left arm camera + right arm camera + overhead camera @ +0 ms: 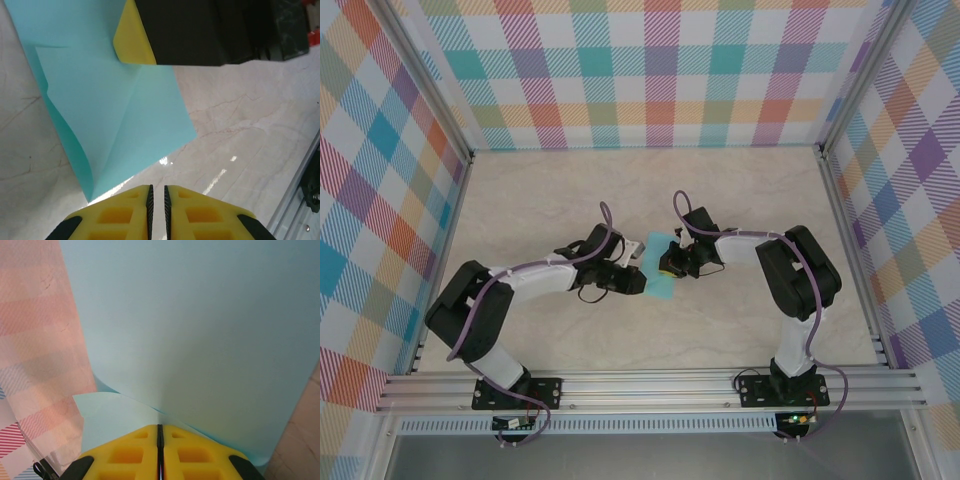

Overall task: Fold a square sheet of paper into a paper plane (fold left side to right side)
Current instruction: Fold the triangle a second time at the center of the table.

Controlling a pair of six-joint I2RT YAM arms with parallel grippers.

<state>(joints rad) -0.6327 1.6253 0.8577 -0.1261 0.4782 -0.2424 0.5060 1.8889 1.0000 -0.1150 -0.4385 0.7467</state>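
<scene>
My two arms bend in from the near edge of the pale marbled worktop (740, 190), elbows pushed outward and forearms angled toward each other, so that both wrists meet around its middle. The square sheet of thin teal paper (658, 288) lies there, between my claws, well away from every edge of the worktop.

My left claw (157, 187) is held low and tilted, pointing down at the near corner of the paper (115, 125). Its yellow fingers are drawn nearly together, leaving a thin slit with nothing in it, and they stop just short of the sheet without touching it. From this side the paper shows a diagonal crease, and its left edge curls up off the surface.

My right claw (160, 427) comes in from the opposite side, wrist tipped downward. Its fingers are pressed together with no gap, and the paper (200, 330) runs right in to their tips, where a crease and a small folded flap meet. It looks pinched there. The sheet rises in front of that claw like a wall.
</scene>
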